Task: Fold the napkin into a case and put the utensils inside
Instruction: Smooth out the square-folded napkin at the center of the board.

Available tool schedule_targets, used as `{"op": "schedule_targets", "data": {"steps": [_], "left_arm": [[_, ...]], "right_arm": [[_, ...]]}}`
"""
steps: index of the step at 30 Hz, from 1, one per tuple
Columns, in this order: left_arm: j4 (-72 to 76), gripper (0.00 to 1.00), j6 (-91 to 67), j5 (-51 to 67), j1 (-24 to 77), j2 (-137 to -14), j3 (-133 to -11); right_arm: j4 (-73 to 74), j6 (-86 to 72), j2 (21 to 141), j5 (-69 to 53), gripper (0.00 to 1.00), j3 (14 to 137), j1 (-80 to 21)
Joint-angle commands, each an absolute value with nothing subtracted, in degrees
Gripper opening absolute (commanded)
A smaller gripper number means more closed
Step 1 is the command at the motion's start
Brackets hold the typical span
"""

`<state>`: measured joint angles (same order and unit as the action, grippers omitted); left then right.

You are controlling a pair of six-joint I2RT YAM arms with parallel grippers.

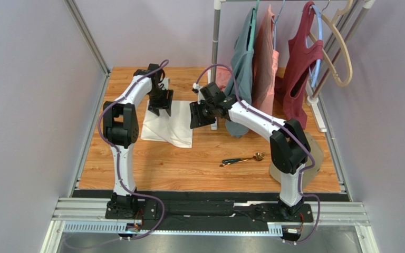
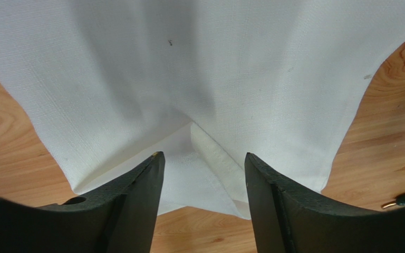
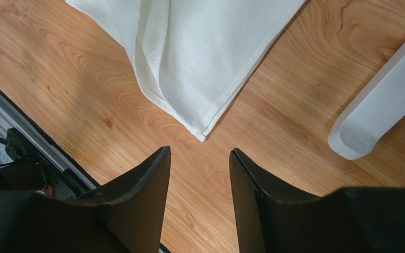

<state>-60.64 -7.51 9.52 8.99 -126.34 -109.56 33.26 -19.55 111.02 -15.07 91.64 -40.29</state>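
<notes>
Over the far part of the napkin [image 1: 170,129] hangs the left pincer [image 2: 203,155], its two dark fingers [image 2: 136,200] spread wide and pinching nothing. A turned-over corner of the white cloth shows in the gap between them, lying on a lower layer. Whether the fingertips touch the cloth I cannot tell. Soft creases run through the napkin toward that gap. It lies on the wooden bench [image 1: 152,168], partly doubled over, and its near right corner shows stacked edges in the right wrist view.

Just off the napkin's right edge sits the right pincer [image 3: 199,150], also spread and holding nothing. It is over bare wood, with the napkin's near right corner a little beyond its fingertips.

The utensils [image 1: 241,159] lie well apart from the napkin, to its right and nearer the arm bases. They rest close together on bare wood, outside the cloth, with their dark green handles pointing toward the napkin and their gold heads away from it.

Right of the napkin, past the right pincer, a white rack foot [image 3: 368,121] rests on the bench. Farther right and behind hang a teal garment [image 1: 244,58], a pink garment [image 1: 267,58] and a dark red garment [image 1: 299,68]
</notes>
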Motion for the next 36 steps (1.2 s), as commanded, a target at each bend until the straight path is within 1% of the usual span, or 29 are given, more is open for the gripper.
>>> {"op": "schedule_targets", "data": {"steps": [1, 4, 8, 12, 14, 15, 17, 18, 19, 23, 25, 26, 27, 28, 31, 32, 33, 34, 35, 36], "left_arm": [[-60.6, 0.62, -5.1, 6.2, 9.4, -123.5, -107.7], [-60.3, 0.62, -4.7, 5.1, 9.4, -123.6, -107.1], [-59.9, 0.64, -4.9, 4.0, 9.5, -124.4, -107.6], [-59.7, 0.6, -5.1, 3.6, 9.6, -124.7, -108.1], [-59.8, 0.52, -5.3, 3.3, 9.7, -124.2, -107.9], [-59.7, 0.47, -5.4, 3.1, 9.8, -123.8, -107.3], [-59.7, 0.42, -5.6, 2.9, 9.8, -122.4, -106.4], [-59.3, 0.36, -5.8, 2.7, 9.8, -121.6, -104.9], [-59.1, 0.33, -5.8, 2.4, 9.8, -119.9, -103.8], [-57.2, 0.29, -6.9, 0.5, 9.7, -114.6, -98.2], [-54.9, 0.29, -8.9, 0.1, 9.8, -109.7, -92.2], [-54.1, 0.26, -9.6, 0.1, 9.8, -108.0, -90.2], [-53.4, 0.26, -11.6, 0.1, 9.8, -106.2, -86.1], [-52.8, 0.25, -13.0, -3.0, 9.8, -102.9, -84.2], [-53.2, 0.25, -19.4, -6.0, 9.5, -96.9, -77.4], [-53.3, 0.24, -21.3, -5.0, 9.4, -95.6, -74.3], [-53.1, 0.12, -24.6, -3.4, 8.8, -94.3, -72.5], [-53.3, 0.1, -26.6, -1.9, 8.2, -91.6, -70.9], [-53.8, 0.11, -28.8, -1.8, 7.4, -90.2, -67.8], [-54.1, 0.4, -31.8, -0.9, 5.2, -88.7, -66.5]], "right_arm": [[30.1, -20.2, 107.8, -15.8, 0.49, 91.1, -40.2], [29.5, -20.6, 107.7, -16.1, 0.49, 90.6, -40.3], [29.3, -20.5, 107.4, -16.1, 0.49, 90.3, -40.4], [29.2, -20.5, 107.3, -15.8, 0.49, 89.4, -40.5], [28.8, -20.5, 107.4, -15.9, 0.49, 89.5, -40.5], [28.8, -20.5, 107.7, -15.9, 0.49, 89.5, -40.5], [28.7, -20.5, 107.9, -16.0, 0.49, 89.6, -40.5], [28.6, -20.6, 108.3, -16.3, 0.49, 89.9, -40.5], [28.7, -20.6, 108.5, -16.5, 0.49, 90.1, -40.5], [28.1, -21.2, 109.0, -17.0, 0.49, 90.4, -40.7], [28.1, -21.2, 109.4, -17.1, 0.49, 90.7, -41.0], [28.0, -21.4, 109.6, -17.2, 0.49, 90.8, -41.0], [27.8, -21.5, 109.9, -17.4, 0.49, 90.9, -41.1], [27.9, -21.8, 110.6, -17.8, 0.49, 91.5, -41.1], [27.6, -23.1, 112.0, -18.6, 0.49, 92.5, -41.4], [27.4, -23.3, 112.8, -18.7, 0.49, 92.6, -41.6], [27.2, -23.8, 113.2, -19.3, 0.49, 92.8, -41.9], [27.2, -24.1, 113.8, -19.5, 0.49, 93.3, -42.0], [27.4, -24.4, 114.7, -20.1, 0.49, 93.6, -42.1], [28.1, -25.0, 115.2, -21.2, 0.49, 94.0, -42.2]]}}
